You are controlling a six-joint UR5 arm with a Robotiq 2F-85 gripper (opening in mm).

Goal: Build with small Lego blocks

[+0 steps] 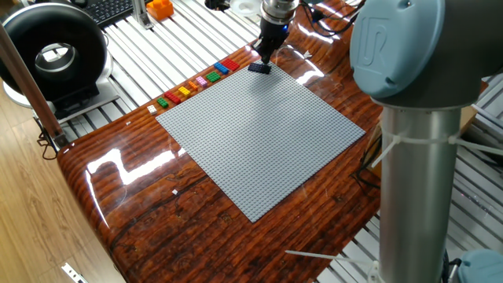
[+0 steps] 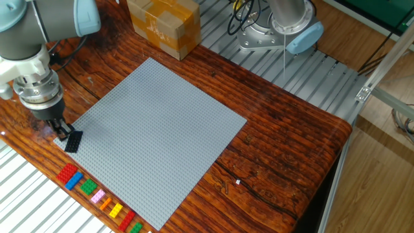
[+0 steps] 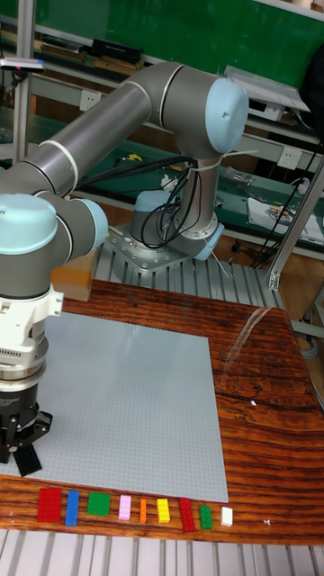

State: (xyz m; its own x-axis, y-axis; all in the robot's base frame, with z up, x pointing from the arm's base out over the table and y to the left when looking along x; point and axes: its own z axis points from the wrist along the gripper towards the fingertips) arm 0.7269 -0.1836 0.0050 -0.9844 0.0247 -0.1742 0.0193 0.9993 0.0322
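Note:
A dark small Lego block sits at the corner of the large grey baseplate. My gripper stands right over it, its narrow fingers closed on the block's end. A row of small Lego blocks in red, blue, green, pink, orange and yellow lies on the wood just beyond the plate's edge, near the gripper.
A cardboard box stands at the plate's far corner. An orange plastic object and a black round device sit off the wooden table on the slatted metal surface. The arm's base column rises beside the table.

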